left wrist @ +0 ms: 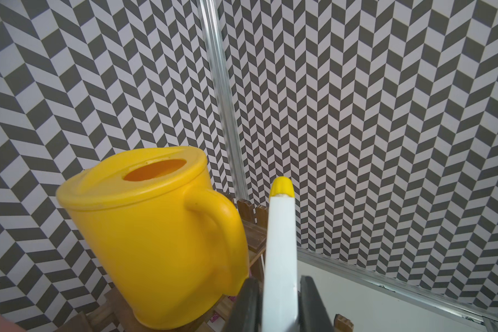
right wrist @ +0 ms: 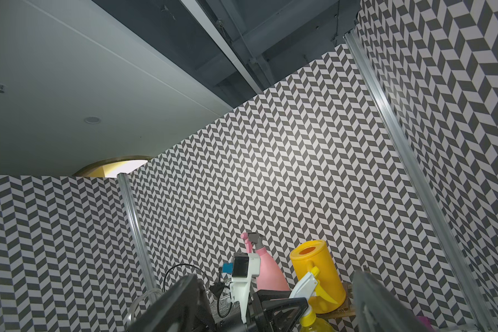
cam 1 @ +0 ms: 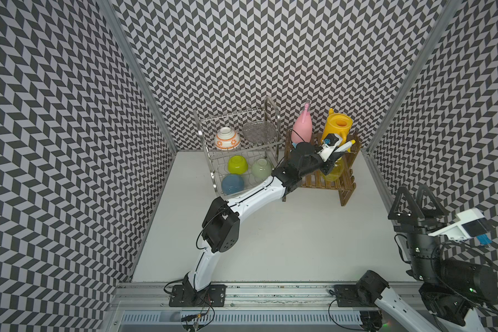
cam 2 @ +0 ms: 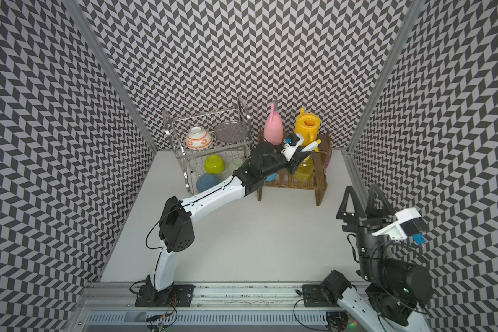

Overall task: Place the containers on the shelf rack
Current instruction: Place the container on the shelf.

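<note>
My left gripper (cam 1: pixel 332 161) (left wrist: pixel 279 280) is shut on the white trigger head of the translucent yellow spray bottle (cam 1: pixel 335 171) (left wrist: pixel 281 244). It holds the bottle over the lower step of the dark wooden shelf rack (cam 1: pixel 328 185) (cam 2: pixel 302 185); whether the bottle rests there I cannot tell. The pink spray bottle (cam 1: pixel 302 130) (right wrist: pixel 268 273) and the yellow watering can (cam 1: pixel 337 126) (left wrist: pixel 156 230) stand on the upper step. A blue shape (cam 2: pixel 270 178) shows under my left wrist, mostly hidden. My right gripper (cam 1: pixel 413 188) (cam 2: pixel 361 188) hangs open and empty, raised near the right wall.
A metal wire dish rack (cam 1: pixel 213 178) stands left of the shelf rack, close against my left forearm. It holds upturned bowls (cam 1: pixel 237 164) on two levels. Patterned walls close in on the shelf rack at the back and right.
</note>
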Available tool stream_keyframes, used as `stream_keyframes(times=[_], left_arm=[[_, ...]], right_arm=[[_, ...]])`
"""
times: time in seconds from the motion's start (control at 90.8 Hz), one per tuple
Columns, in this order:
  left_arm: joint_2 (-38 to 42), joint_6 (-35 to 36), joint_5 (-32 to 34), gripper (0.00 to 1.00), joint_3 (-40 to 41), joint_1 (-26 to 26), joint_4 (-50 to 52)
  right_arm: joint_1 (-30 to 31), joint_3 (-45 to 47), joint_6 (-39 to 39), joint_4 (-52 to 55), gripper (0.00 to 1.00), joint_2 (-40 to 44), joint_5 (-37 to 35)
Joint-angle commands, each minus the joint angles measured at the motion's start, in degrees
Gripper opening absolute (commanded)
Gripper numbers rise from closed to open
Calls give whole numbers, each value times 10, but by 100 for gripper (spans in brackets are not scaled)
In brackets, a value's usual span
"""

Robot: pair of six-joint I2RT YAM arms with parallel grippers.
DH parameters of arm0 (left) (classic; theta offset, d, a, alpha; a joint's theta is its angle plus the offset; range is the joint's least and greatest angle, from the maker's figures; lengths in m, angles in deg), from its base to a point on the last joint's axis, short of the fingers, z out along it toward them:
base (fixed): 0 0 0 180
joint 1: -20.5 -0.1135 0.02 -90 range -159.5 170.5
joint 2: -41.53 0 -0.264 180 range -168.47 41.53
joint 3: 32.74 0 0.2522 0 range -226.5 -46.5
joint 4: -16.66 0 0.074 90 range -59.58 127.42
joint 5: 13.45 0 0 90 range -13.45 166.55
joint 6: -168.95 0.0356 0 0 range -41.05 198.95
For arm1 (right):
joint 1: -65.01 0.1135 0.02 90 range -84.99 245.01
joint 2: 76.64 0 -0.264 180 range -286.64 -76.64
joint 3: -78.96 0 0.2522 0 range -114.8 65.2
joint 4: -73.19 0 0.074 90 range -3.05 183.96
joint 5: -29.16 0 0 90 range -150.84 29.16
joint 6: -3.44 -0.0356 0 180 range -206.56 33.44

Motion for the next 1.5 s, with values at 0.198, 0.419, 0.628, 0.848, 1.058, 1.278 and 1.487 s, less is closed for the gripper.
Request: stream_keyframes(times=[0.198, 0.419, 0.628, 0.848, 1.058, 1.278, 1.487], left_arm=[[-32, 6, -21, 0, -42, 2, 13], [-41, 3, -13, 2, -45, 3, 14], [-46, 8, -3, 13, -45, 3, 16], [-53, 8, 4, 22, -45, 3, 20], [-55, 7, 13, 37, -44, 3, 23], [-51, 0, 18, 56, -47, 4, 21], [-39, -4, 28, 67, -47, 6, 25]], right_arm=[[1, 3, 13, -4, 87, 8, -6], [1, 4, 14, -3, 87, 6, -6], [1, 4, 14, -3, 87, 5, -4], [1, 3, 14, -1, 87, 6, -3], [1, 3, 16, -1, 87, 7, -1], [1, 3, 16, -2, 87, 6, 1], [1, 2, 16, -1, 87, 5, 2]])
